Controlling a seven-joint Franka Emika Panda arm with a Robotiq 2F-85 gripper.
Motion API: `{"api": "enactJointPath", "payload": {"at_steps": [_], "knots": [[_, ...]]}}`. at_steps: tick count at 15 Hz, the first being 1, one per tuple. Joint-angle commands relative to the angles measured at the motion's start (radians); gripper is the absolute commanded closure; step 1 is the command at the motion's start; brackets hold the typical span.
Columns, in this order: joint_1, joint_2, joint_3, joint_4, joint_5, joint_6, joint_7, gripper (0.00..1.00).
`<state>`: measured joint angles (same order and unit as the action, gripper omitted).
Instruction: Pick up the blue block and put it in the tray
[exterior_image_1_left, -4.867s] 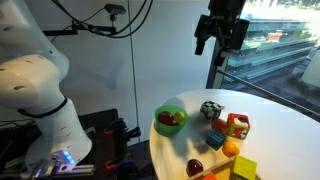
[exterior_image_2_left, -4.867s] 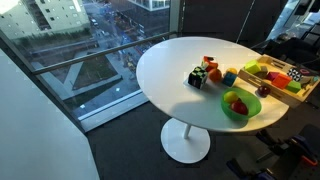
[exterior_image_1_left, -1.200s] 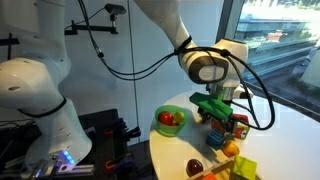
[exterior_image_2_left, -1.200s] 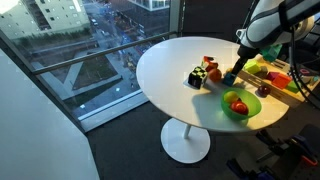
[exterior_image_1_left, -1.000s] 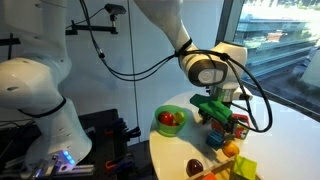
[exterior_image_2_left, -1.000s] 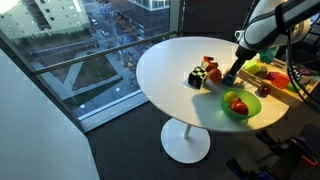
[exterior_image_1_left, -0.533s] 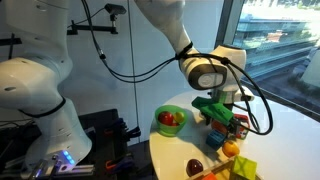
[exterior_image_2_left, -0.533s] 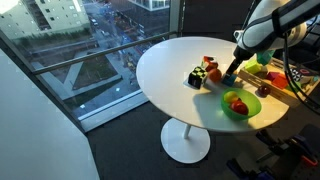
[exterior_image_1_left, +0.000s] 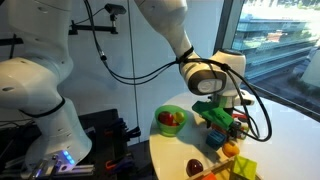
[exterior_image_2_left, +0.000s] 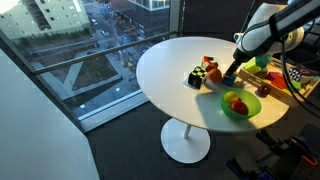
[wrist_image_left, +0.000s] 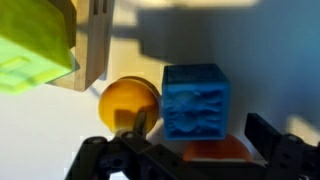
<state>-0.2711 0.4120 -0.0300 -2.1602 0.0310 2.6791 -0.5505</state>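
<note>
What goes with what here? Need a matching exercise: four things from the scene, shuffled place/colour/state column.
Things:
1. blue block
2. green bowl
3. gripper
4. tray

Matches:
A. wooden
B. open
C. holds red fruit
D. on the table beside the orange ball

Pairs: 1-D, 2-C, 3-B, 4-A

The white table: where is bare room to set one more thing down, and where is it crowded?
Free: the wide part of the table between its window-side rim and the patterned cube; a smaller patch between that cube and the green bowl. Crowded: around the blue block, where the orange ball lies beside it.
</note>
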Motion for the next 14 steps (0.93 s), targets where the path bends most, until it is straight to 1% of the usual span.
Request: {"api": "enactJointPath", "payload": {"at_steps": [1, 9, 10, 11, 13, 14], "knots": [[-0.038, 0.024, 0.030, 0.017, 0.019, 0.012, -0.021, 0.00], [-0.074, 0.037, 0.065, 0.018, 0.045, -0.007, -0.029, 0.00], [-0.076, 0.038, 0.066, 0.019, 0.048, -0.007, -0.028, 0.25], [-0.074, 0.038, 0.063, 0.019, 0.045, -0.008, -0.022, 0.25], [-0.071, 0.032, 0.056, 0.022, 0.038, -0.013, -0.011, 0.44], [-0.065, 0.028, 0.048, 0.024, 0.030, -0.013, 0.001, 0.51]]}}
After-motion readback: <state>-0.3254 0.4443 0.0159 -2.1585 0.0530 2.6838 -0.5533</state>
